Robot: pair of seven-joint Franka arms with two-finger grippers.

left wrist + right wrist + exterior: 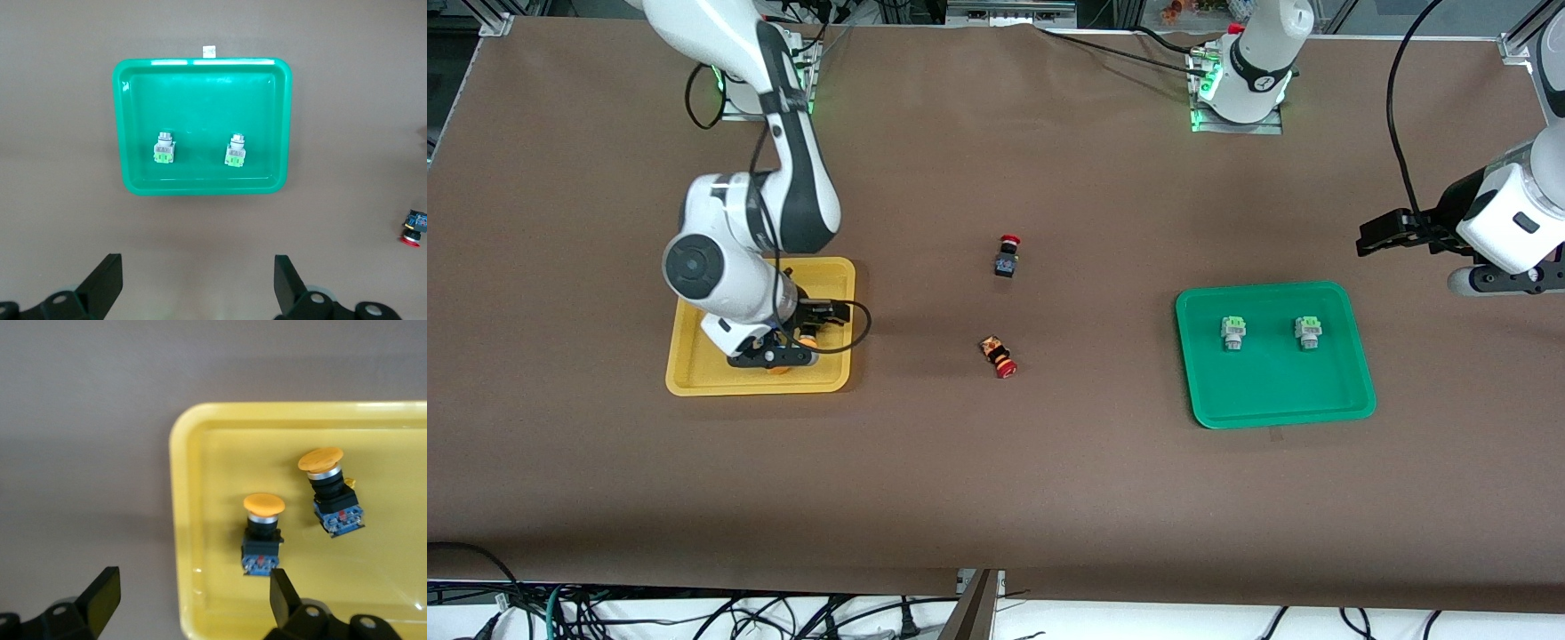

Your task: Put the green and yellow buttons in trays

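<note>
**Buttons sorted by colour in both trays; both grippers empty**

Fingers of the right gripper (pixel 193 603) stand wide apart with nothing between them. The gripper hangs low over the yellow tray (pixel 694 378), at the edge nearer the table's middle. One fingertip (pixel 283 590) sits just beside the base of a yellow button without gripping it. In the front view the arm covers most of the tray and the gripper (pixel 783 351) shows only in part.

Two yellow buttons lie inside the yellow tray. The first yellow button (pixel 262 533) rests on its side, orange cap up in the right wrist view. The second yellow button (pixel 330 492) lies beside it, slightly tilted, apart from the first.

The left gripper (pixel 197 283) is likewise spread open and empty. It is held up in the air at the left arm's end of the table, off the green tray's edge, and the arm waits there; in the front view (pixel 1392 236) it stands past the tray toward the table end.

The green tray (pixel 1276 409) holds two green buttons, side by side and well apart. One green button (pixel 1232 332) lies toward the table's middle; the other green button (pixel 1307 332) lies toward the left arm's end.

Between the trays, on the bare brown table (pixel 996 489), are two red buttons. One red button (pixel 1008 256) lies farther from the front camera; the other red button (pixel 999 356) lies nearer to it.
</note>
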